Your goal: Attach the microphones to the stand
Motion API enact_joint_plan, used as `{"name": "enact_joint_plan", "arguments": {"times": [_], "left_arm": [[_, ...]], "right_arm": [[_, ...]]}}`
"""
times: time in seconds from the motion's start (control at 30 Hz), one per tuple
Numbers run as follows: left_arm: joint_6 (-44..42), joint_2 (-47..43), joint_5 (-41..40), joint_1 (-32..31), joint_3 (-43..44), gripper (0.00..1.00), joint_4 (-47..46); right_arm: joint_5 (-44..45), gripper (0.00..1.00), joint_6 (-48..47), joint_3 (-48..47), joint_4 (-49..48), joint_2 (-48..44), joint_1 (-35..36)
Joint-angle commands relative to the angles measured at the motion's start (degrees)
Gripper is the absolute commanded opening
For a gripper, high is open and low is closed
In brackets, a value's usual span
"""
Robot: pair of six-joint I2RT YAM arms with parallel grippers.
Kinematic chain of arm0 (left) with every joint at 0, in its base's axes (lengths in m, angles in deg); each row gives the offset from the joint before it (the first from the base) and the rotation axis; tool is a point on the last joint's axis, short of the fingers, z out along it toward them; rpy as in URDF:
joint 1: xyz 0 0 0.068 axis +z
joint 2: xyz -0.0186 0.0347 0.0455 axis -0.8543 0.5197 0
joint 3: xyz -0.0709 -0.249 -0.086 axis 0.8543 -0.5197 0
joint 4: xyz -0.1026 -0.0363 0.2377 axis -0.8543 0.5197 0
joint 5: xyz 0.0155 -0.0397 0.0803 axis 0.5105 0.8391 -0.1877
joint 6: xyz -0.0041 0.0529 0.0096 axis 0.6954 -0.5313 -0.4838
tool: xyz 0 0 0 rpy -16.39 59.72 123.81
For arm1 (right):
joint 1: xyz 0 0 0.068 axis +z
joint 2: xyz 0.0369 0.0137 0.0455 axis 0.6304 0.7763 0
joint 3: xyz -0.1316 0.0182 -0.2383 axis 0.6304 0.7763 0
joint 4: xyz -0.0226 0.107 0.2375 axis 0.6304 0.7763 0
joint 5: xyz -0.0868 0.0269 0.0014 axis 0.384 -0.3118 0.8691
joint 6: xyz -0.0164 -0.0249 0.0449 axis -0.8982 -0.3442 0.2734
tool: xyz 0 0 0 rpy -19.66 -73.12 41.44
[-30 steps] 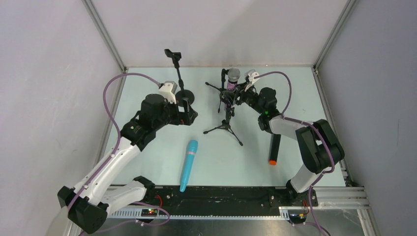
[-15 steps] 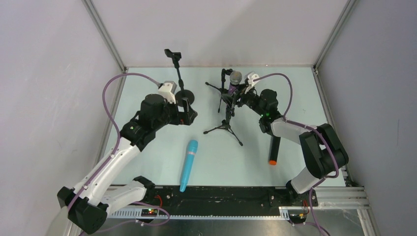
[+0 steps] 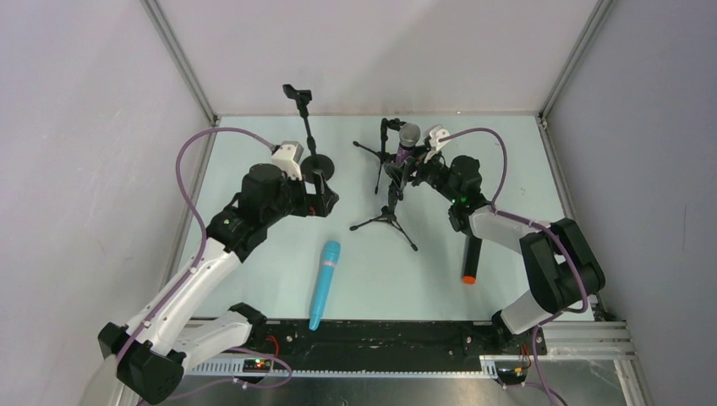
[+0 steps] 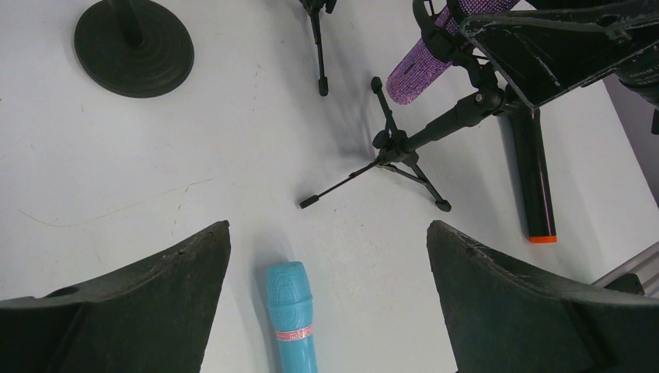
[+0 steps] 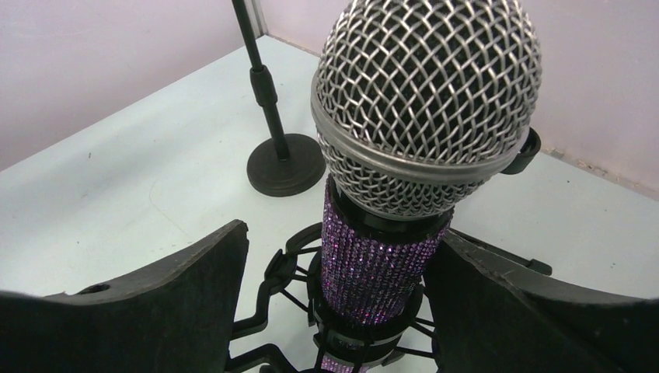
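Observation:
The purple glittery microphone (image 5: pixel 381 272), with its silver mesh head (image 3: pixel 409 134), stands in the shock mount (image 5: pixel 291 268) of the black tripod stand (image 3: pixel 389 211). My right gripper (image 3: pixel 414 167) (image 5: pixel 338 233) is open around its body: the left finger is clear of it and the right finger lies close alongside. The turquoise microphone (image 3: pixel 324 283) (image 4: pixel 292 318) lies flat on the table. My left gripper (image 3: pixel 320 193) (image 4: pixel 328 241) hovers wide open above its head end. The black microphone with an orange end (image 3: pixel 471 254) (image 4: pixel 536 171) lies beside the right arm.
A second stand with a round black base (image 3: pixel 318 165) (image 4: pixel 134 47) and a clip on top (image 3: pixel 298 93) rises at the back left. A small tripod leg (image 4: pixel 319 47) stands behind. Enclosure walls (image 3: pixel 127 127) close in the pale table (image 3: pixel 397 271).
My right gripper has opened off the purple microphone, which stays in the tripod's mount and has shifted slightly right. The left arm has hardly moved.

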Motion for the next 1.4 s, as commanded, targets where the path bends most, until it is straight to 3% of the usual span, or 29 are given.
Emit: {"name": "enact_joint_plan", "arguments": {"times": [0.0,0.83,1.37], "left_arm": [[0.35,-0.71,-0.49,-0.32,0.08,1.00,-1.68],[0.25,-0.49,-0.14,-0.32,0.22,1.00,-1.69],[0.84,-0.82,0.23,-0.27,-0.72,1.00,-1.66]], "right_arm": [[1.75,0.84,0.14,0.29,0.12,-3.03,-0.52],[1.61,0.92,4.99,4.38,4.22,-9.48,-4.80],[4.33,0.95,5.10,7.21,22.46,-20.72,-5.36]]}}
